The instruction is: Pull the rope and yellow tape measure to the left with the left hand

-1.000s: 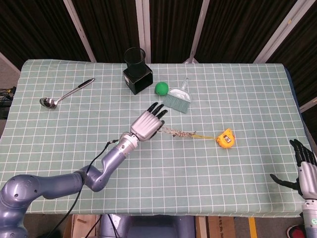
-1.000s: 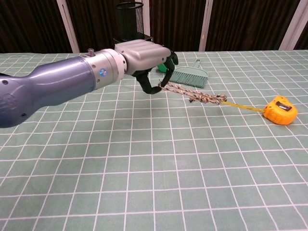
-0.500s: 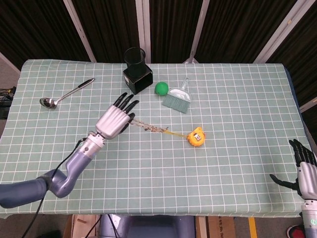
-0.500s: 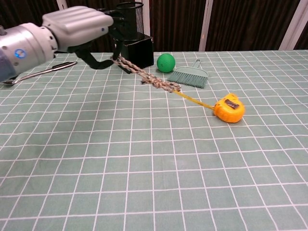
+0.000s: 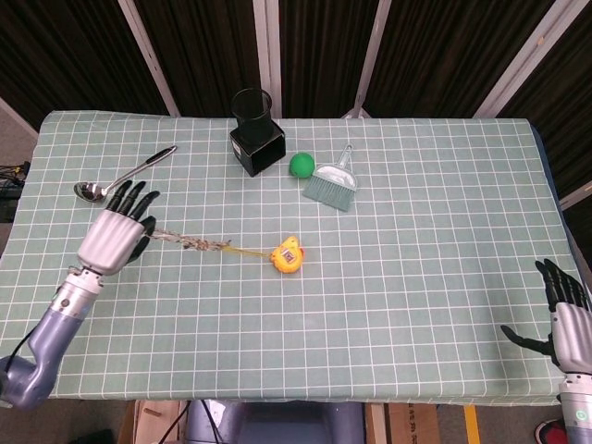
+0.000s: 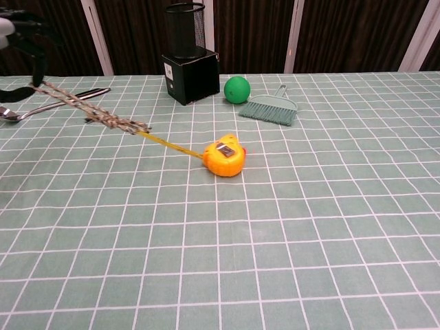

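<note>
From the head view, the left hand (image 5: 114, 240) grips the end of the rope (image 5: 190, 243) near the table's (image 5: 416, 231) left edge, with the yellow tape measure (image 5: 288, 256) trailing left of centre, and the pull is still going on; the right hand (image 5: 564, 319) hangs off the right corner, fingers spread and empty. In the chest view only dark fingers (image 6: 34, 48) show at top left lifting the rope (image 6: 89, 110), its tape taut to the tape measure (image 6: 224, 155) lying below the green ball (image 6: 236, 89); what is left seems to be dragging the tape measure further left.

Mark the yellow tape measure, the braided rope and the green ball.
yellow tape measure (image 6: 225, 157), chest view, top of its case
braided rope (image 5: 185, 241), head view, middle of its length
green ball (image 6: 236, 89), chest view, centre
</note>
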{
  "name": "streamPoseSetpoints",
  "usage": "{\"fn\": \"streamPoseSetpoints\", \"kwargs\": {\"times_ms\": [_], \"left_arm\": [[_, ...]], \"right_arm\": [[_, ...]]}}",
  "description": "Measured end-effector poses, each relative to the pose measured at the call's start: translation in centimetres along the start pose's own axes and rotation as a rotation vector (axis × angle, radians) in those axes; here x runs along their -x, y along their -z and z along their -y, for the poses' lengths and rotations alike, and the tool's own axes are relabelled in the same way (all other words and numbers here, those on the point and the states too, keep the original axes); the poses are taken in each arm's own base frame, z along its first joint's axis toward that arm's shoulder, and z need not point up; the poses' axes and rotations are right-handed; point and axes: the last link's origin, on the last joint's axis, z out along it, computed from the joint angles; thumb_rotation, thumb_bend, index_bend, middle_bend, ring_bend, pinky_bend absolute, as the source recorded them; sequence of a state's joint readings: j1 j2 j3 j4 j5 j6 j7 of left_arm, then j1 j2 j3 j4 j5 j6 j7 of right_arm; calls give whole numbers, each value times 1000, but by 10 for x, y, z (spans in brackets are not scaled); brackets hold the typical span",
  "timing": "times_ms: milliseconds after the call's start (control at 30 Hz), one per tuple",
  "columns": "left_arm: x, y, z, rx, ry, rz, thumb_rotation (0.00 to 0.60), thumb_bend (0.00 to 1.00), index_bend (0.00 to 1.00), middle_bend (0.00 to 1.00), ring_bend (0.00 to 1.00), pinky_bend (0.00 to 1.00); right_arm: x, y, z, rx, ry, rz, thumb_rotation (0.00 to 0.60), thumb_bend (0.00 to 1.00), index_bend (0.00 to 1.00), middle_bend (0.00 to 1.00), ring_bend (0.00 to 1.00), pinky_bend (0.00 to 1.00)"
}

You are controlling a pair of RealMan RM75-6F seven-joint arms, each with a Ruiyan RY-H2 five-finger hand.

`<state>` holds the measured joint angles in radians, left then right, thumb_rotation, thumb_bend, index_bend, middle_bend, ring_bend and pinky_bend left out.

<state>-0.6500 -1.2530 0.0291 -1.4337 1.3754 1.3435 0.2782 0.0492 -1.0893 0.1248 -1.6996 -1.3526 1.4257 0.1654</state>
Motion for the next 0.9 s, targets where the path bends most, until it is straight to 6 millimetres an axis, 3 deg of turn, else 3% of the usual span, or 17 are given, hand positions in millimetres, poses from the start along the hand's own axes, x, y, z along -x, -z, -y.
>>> {"fn": "streamPoseSetpoints", "kwargs": {"times_ms": [433,900], "left_arm": [[11,62,82,-181,-93,66,600,509,570,140,0,0],[20,82,115,-272,-136,96,600,509,567,141,0,0]], "right_arm": [[1,0,0,1,1,2,600,122,0,0,0,0],[2,-1,1,3,0,6,600,122,0,0,0,0]]}}
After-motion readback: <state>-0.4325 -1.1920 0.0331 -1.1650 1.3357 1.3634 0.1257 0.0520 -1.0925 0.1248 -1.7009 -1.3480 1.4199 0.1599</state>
